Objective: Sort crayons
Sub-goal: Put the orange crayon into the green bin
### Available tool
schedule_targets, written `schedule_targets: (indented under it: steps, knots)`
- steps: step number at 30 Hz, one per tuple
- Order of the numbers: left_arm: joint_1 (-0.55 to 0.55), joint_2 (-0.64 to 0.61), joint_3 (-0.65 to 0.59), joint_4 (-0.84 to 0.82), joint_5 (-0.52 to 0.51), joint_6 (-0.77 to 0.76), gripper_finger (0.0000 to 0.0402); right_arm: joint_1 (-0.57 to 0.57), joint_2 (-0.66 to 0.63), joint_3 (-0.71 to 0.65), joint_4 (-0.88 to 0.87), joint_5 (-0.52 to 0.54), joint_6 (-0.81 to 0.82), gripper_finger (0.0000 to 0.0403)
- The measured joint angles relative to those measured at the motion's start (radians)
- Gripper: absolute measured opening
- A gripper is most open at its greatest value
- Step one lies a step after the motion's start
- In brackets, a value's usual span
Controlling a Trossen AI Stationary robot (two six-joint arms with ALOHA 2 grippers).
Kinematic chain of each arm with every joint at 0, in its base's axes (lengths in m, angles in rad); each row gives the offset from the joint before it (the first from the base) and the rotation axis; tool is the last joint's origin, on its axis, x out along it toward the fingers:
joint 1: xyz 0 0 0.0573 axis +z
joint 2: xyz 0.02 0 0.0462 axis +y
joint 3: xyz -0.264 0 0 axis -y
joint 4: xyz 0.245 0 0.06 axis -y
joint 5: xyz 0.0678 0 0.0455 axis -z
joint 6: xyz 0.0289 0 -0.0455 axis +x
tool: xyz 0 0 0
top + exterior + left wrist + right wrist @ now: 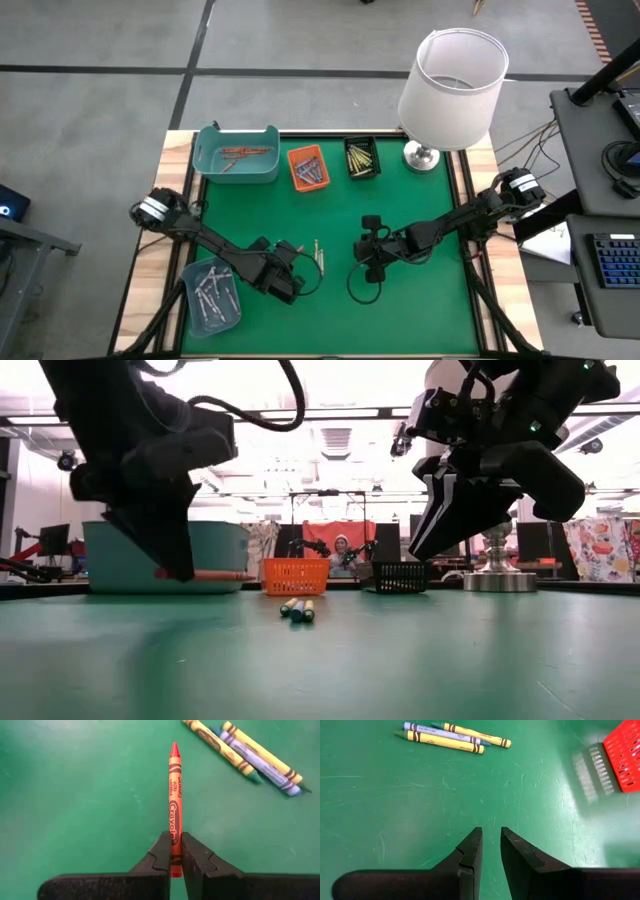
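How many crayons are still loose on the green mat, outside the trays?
3 loose crayons, lying side by side between the two arms: two yellow, one blue. A fourth, red crayon is pinched in the left end effector. None seems hidden.

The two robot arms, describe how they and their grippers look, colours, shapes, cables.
Both arms are dark, slender, jointed links with black cables looping beside them. The left gripper and right gripper each end in two matte black, wedge-shaped fingers with stepped inner edges. White stripes show on both arms near their bases.

Robotics lab, green test mat (pixel 400 210) on a workbench, monitors (pixel 50 540) and equipment racks behind, ceiling strip lights
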Motion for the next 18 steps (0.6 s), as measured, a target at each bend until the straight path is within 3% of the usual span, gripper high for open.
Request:
schedule_targets:
  steps: [11,18]
  knots:
    - [0.002,-0.17,0.002,-0.013,-0.122,0.126,0.0001,0.0,0.0,0.0,0.002,0.0,-0.021,0.0059]
    - [0.052,-0.32,0.003,-0.104,-0.178,0.229,0.0001,0.0,0.0,0.0,0.006,0.0,-0.023,0.0059]
